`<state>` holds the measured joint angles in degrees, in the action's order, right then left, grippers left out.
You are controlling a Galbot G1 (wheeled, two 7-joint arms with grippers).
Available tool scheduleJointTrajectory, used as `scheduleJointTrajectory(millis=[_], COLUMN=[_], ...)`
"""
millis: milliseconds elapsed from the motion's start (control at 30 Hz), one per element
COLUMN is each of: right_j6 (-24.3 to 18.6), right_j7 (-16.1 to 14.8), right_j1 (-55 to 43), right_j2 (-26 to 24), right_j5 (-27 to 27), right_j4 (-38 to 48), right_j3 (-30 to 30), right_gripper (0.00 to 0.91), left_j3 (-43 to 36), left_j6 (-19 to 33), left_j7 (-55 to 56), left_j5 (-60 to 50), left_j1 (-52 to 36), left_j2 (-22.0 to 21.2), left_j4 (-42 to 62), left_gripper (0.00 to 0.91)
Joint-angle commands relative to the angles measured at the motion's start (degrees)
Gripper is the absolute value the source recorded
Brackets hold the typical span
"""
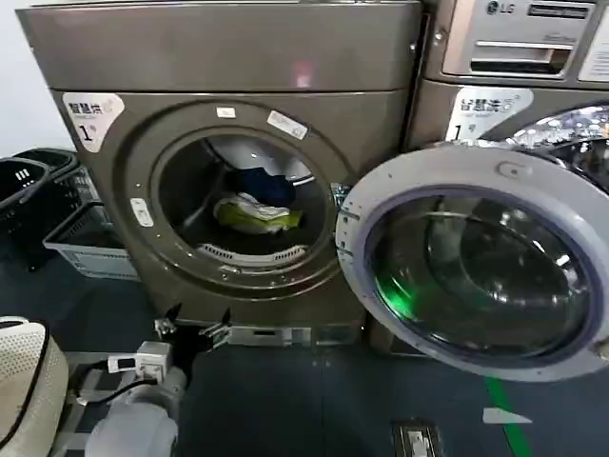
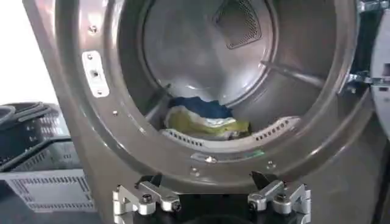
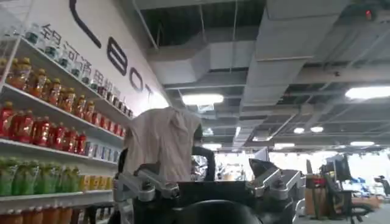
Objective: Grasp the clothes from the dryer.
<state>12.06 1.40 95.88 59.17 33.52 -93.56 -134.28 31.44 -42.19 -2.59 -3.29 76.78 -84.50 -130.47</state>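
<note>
Right now my left gripper [image 1: 195,325] hangs low before the dryer [image 1: 238,67], fingers spread and holding nothing. Inside the drum, the clothes [image 1: 255,211] lie heaped at the bottom. My right gripper [image 3: 207,185], also spread, points into the open hall, with shelves of bottles [image 3: 42,128] off to the left.

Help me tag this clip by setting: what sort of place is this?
Probably a mock laundry corner inside a large hall or shop: the dryer beside a second front-loader, laundry baskets, and shelves of bottled drinks under an open industrial ceiling.
</note>
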Motion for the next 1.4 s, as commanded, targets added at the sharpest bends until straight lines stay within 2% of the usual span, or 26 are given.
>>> scheduleJointTrajectory(millis=[33,1400], right_j6=[0.0,-0.3], right_j7=[0.0,-0.1], right_j1=[0.0,0.1], right_j2=[0.0,0.7], right_j5=[0.0,-0.1], right_j4=[0.0,0.1], right_j3=[0.1,0.0], right_gripper=[0.907,0.907], left_j3=[0.0,-0.5], left_j6=[-2.8,-2.8], left_j7=[0.0,0.1], left_j5=[-0.1,-0.8], left_j1=[0.1,-0.1], left_j2=[0.0,0.3], left_j4=[0.3,0.1], left_gripper=[0.907,0.907])
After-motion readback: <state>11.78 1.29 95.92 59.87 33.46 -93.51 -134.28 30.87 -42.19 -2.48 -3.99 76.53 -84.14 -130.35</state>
